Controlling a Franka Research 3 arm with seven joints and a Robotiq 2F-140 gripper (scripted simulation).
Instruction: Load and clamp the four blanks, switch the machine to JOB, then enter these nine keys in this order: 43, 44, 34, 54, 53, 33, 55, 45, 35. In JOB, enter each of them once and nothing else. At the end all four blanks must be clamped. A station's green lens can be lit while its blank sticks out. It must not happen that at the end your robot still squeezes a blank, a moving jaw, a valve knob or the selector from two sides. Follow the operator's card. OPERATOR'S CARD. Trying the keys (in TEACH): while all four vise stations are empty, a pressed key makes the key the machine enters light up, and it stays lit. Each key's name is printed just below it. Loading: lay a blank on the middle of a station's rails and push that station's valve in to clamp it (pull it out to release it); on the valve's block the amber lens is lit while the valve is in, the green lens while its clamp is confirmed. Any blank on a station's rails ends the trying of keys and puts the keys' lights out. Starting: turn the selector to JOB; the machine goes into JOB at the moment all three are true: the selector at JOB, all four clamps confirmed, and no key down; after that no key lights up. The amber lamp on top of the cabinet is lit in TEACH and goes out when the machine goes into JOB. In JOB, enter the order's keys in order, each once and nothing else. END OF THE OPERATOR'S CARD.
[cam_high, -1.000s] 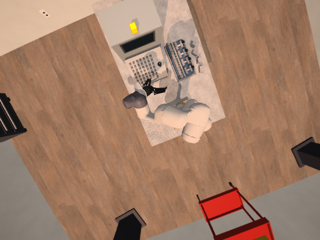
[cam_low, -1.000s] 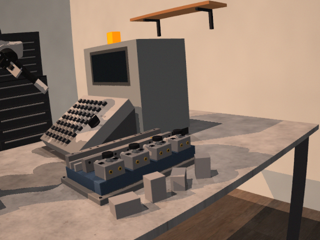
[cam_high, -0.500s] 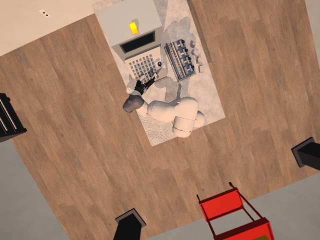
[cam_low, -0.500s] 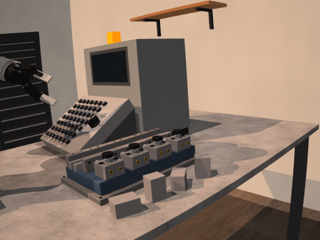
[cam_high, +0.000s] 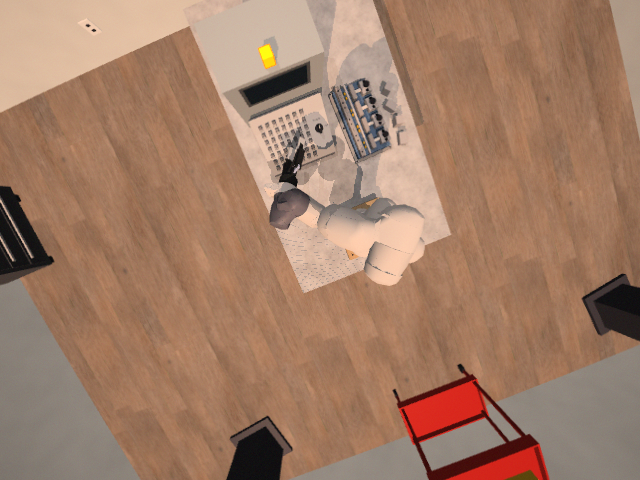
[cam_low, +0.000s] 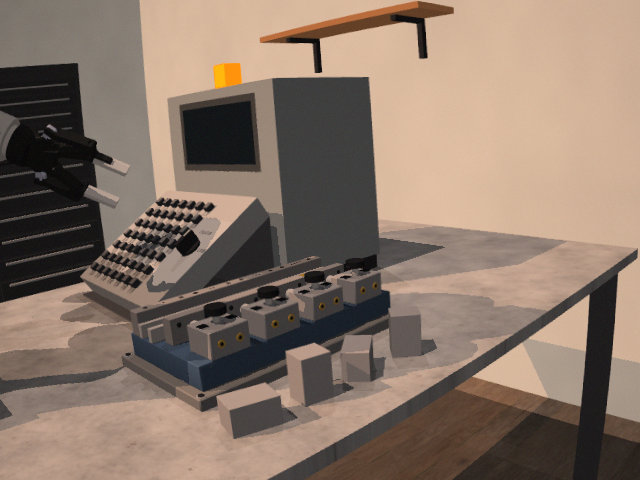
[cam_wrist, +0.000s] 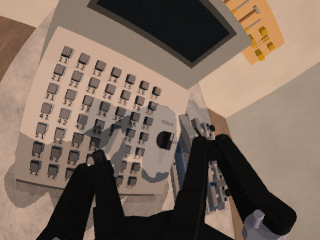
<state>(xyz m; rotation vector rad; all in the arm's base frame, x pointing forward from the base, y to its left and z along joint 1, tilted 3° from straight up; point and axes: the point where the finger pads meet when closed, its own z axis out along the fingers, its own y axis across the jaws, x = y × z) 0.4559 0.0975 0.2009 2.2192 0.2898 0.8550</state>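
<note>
My gripper (cam_high: 297, 148) (cam_low: 114, 181) hangs in the air above and in front of the sloped keypad (cam_high: 281, 136) (cam_low: 149, 237) (cam_wrist: 87, 107). Its fingers stand apart with nothing between them. No key looks lit. The black selector knob (cam_high: 320, 127) (cam_low: 188, 241) (cam_wrist: 164, 139) sits at the keypad's right. The amber lamp (cam_high: 267, 55) (cam_low: 227, 75) on the cabinet is lit. The blue vise fixture (cam_high: 359, 121) (cam_low: 242, 361) has bare rails. Several grey blanks lie loose on the table beside it, among them one blank (cam_low: 249, 409), a second (cam_low: 309, 373) and a third (cam_low: 404, 330).
Black valve knobs (cam_low: 215, 310) (cam_low: 268, 291) top the station blocks. The table's edge (cam_low: 465, 372) runs close in front of the blanks. A black drawer cabinet (cam_low: 41, 232) stands behind my gripper. A red cart (cam_high: 444, 413) stands on the floor.
</note>
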